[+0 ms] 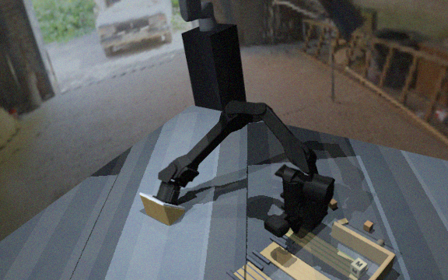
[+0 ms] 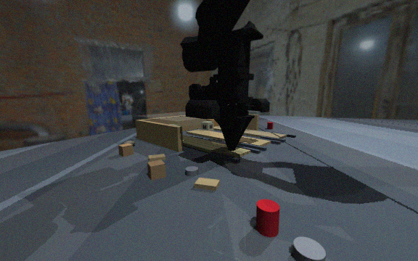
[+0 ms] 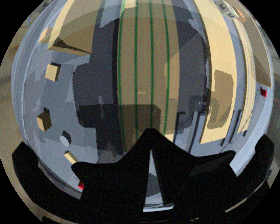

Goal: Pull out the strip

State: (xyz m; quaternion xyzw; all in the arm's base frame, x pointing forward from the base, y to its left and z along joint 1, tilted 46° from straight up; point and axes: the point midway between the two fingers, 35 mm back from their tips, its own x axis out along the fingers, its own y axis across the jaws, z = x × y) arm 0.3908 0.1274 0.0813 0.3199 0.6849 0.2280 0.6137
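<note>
Gripper (image 1: 302, 234) (image 2: 233, 148) (image 3: 149, 132): fingers together, nothing gripped, tips above the near end of the green-lined strips (image 1: 315, 249) (image 2: 209, 146) (image 3: 144, 75).
Labelled cube (image 1: 358, 268) (image 2: 207, 125) (image 3: 227, 10): farther back, inside the wooden frame (exact supporting strip unclear).
Risk: misaligned tips could drag a neighbouring strip; a jerky pull might tip the cube.
Table (image 1: 193, 249) (image 2: 140, 232) (image 3: 105, 135): blue-grey, banded, shadowed.
Room: brick wall (image 2: 49, 54), tall windows.
</note>
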